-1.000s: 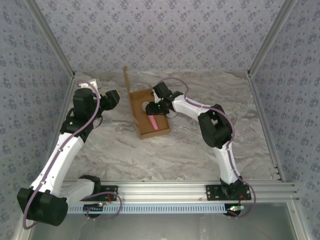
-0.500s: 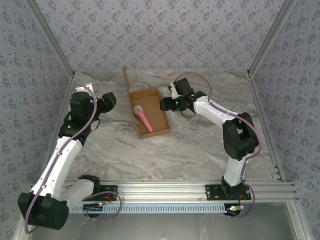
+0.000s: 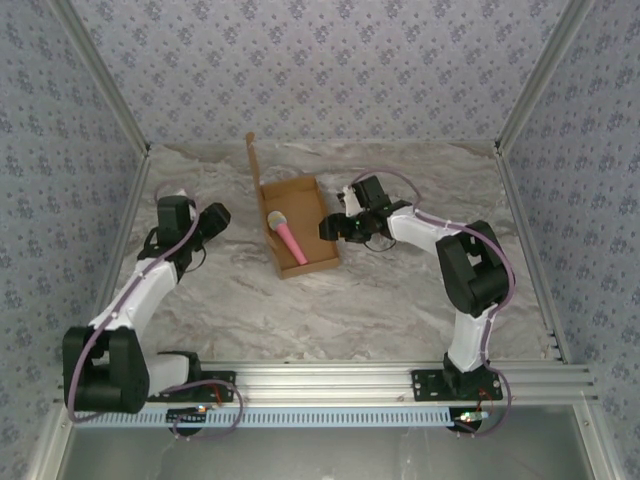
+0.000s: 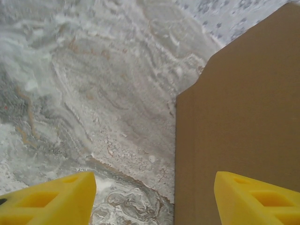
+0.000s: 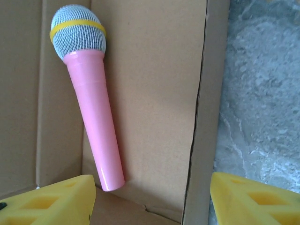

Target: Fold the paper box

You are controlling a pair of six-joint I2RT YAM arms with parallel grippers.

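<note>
Okay, the paper box (image 3: 316,222) sits open between my left gripper (image 3: 216,214) and right gripper (image 3: 327,228), both spread and empty, with the pink microphone (image 3: 288,238) lying inside, so I reckon these 2 flank it to fold the upright lid (image 3: 255,165) over.

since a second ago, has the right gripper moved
Yes. The right gripper has pulled back to the right, from over the middle of the box to its right wall, leaving the pink microphone lying inside.
</note>
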